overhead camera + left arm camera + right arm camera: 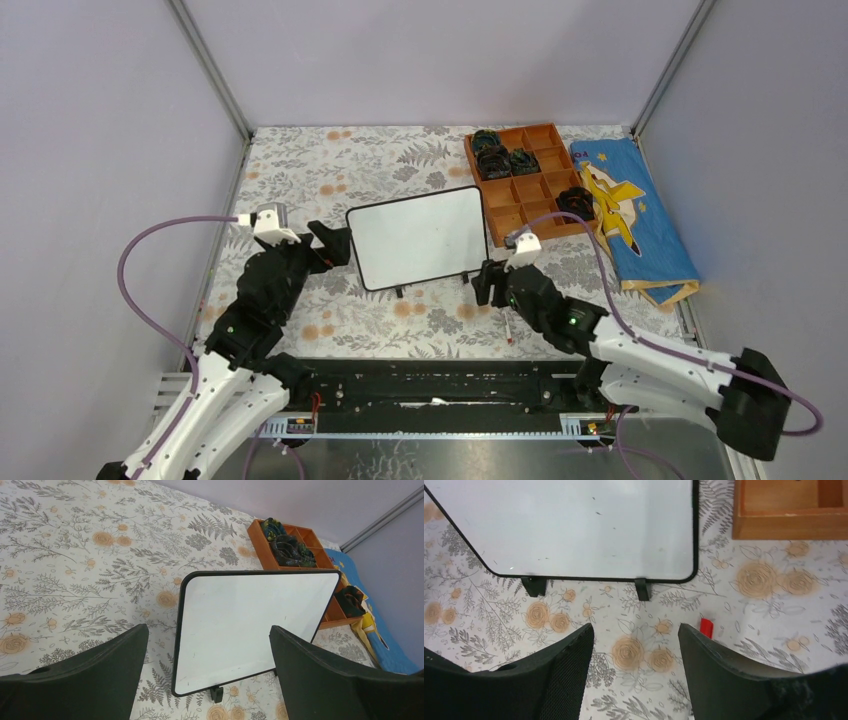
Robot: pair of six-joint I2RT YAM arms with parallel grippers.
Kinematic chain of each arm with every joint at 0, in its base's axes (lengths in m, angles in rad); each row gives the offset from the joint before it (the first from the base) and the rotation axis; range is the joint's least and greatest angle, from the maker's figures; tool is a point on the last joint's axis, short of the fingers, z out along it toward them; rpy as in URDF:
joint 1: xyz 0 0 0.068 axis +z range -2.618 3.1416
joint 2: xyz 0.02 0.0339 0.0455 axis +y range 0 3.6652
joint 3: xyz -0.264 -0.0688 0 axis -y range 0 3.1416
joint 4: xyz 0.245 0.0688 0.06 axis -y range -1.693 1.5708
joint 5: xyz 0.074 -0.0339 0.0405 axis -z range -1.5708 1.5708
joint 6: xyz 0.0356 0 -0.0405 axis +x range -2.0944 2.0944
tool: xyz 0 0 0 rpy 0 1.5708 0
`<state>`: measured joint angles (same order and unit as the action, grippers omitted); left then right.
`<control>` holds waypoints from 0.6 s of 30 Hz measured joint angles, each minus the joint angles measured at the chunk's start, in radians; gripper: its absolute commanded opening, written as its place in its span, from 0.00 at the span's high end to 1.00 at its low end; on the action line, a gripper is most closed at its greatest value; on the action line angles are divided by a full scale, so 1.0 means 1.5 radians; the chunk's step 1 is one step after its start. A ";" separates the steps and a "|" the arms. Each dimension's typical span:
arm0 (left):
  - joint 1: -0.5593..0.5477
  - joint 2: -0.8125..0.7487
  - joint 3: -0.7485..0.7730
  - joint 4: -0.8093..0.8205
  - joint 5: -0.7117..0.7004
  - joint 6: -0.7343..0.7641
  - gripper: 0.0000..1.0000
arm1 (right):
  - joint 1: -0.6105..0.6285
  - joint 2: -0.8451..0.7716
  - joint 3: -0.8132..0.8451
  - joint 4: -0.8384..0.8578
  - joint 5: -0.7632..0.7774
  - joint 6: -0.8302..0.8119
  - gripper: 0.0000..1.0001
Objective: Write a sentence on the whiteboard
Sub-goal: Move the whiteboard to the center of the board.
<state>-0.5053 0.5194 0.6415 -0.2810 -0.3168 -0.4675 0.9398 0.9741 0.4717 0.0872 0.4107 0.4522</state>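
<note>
Closest to me, the right arm (600, 335) reaches in low over the flowered counter (300, 170). Its jaws are released, the two dark fingers (549, 675) standing apart with nothing between them. A thin pen (509, 328) lies flat on the counter just beside that wrist, untouched, its red end (706, 626) showing next to one finger in the wrist view. The left arm (250, 310) comes in from the other side, its jaws spread fully wide and empty, aimed at the board's left edge but apart from it. Between the two sets of jaws sits the whiteboard (418, 237), mid-counter, resting on two small black feet (641, 589) along its near edge, its face white apart from a few faint specks. Just beyond its right corner I see the brown tray (528, 190); some far compartments hold dark bundles (495, 160) that I cannot identify, with one more in the near right corner. Right of the tray lies a blue cloth (630, 215) with a yellow figure on it
</note>
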 measured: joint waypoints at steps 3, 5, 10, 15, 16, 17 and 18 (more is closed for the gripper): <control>0.000 -0.006 0.000 0.001 0.000 0.000 0.01 | 0.000 -0.061 -0.012 -0.063 0.013 0.026 0.32; 0.000 -0.010 -0.001 0.004 0.000 0.000 0.01 | 0.000 -0.070 -0.022 -0.102 0.022 0.047 0.32; 0.000 -0.013 -0.005 0.012 0.000 -0.001 0.01 | 0.000 -0.093 -0.073 -0.174 0.031 0.102 0.30; 0.000 -0.015 -0.007 0.014 -0.002 -0.010 0.01 | -0.004 -0.104 -0.073 -0.195 0.035 0.132 0.34; 0.000 -0.018 -0.008 0.014 -0.003 -0.011 0.01 | -0.009 -0.098 -0.068 -0.198 0.033 0.134 0.34; 0.000 -0.023 -0.011 0.016 -0.005 -0.014 0.01 | -0.017 -0.088 -0.060 -0.205 0.031 0.135 0.34; 0.000 -0.027 -0.015 0.018 -0.008 -0.014 0.01 | -0.032 -0.073 -0.050 -0.213 0.022 0.136 0.34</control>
<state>-0.5056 0.4782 0.6193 -0.2543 -0.3283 -0.4892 0.8921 0.8639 0.3973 -0.2325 0.4442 0.6559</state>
